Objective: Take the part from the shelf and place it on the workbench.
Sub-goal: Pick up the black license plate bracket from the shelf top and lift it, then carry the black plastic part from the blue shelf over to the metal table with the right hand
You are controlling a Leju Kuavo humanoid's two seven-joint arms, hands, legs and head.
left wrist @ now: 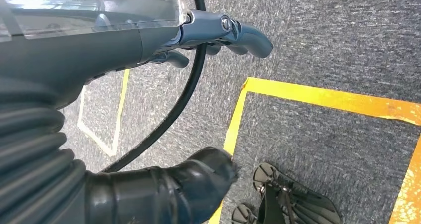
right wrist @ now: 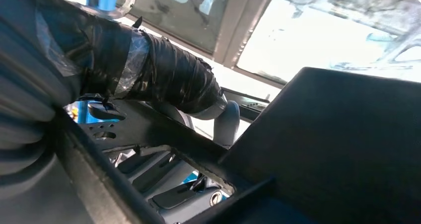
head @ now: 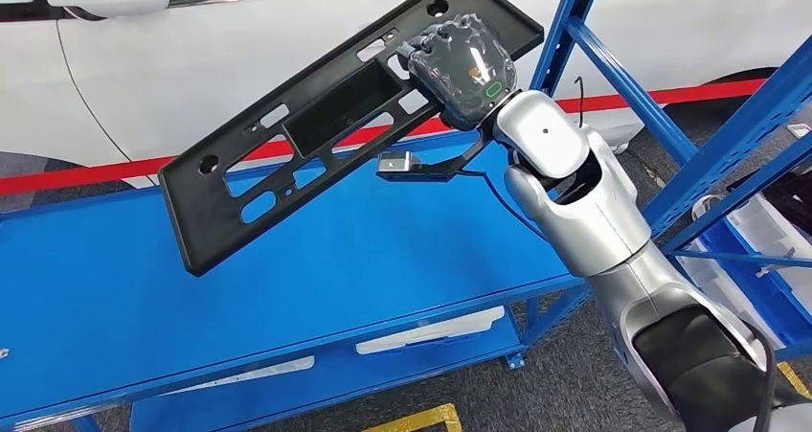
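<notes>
Right hand (head: 466,71) grips the black plastic part (head: 316,125) near its upper end, fingers wrapped over the rim, holding it tilted in the air above the blue shelf (head: 115,307); the part's lower end slopes away from the hand toward the robot's left. Left hand (left wrist: 164,50) hangs over grey floor (left wrist: 322,35) with yellow tape lines (left wrist: 317,96), fingers loosely apart, holding nothing.

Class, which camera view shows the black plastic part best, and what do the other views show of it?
The head view: the whole black part shows there, tilted above the blue shelf and held by the right hand. The right wrist view gives a dark close-up of its slots. The left wrist view shows the left hand over floor.
</notes>
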